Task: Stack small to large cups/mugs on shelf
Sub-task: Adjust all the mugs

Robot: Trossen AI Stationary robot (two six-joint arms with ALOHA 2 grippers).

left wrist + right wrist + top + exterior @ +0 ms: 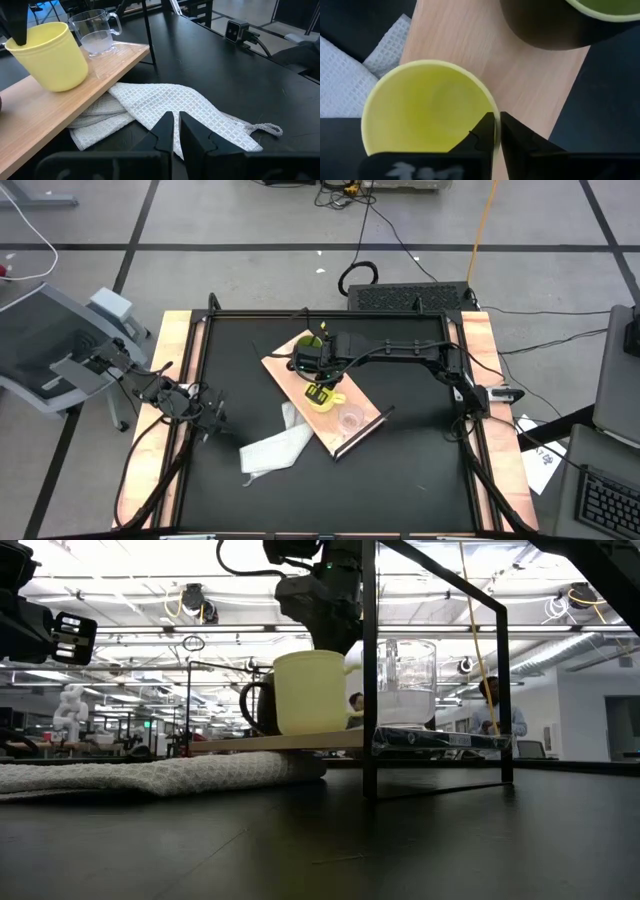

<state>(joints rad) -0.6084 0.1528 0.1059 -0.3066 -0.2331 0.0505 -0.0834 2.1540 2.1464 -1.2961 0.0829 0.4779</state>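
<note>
- The green mug (258, 705) is mostly hidden behind the yellow mug (310, 692) in the low view.
- The right arm covers most of both mugs from above.
- The cloth (165, 112) goes partly under the shelf (55, 107).

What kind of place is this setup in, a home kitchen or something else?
Probably a robotics lab or open workshop, not a kitchen. The black table stands on a taped concrete floor with loose cables, and behind it are exposed ceiling ducts, strip lights and a person at a workstation.
</note>
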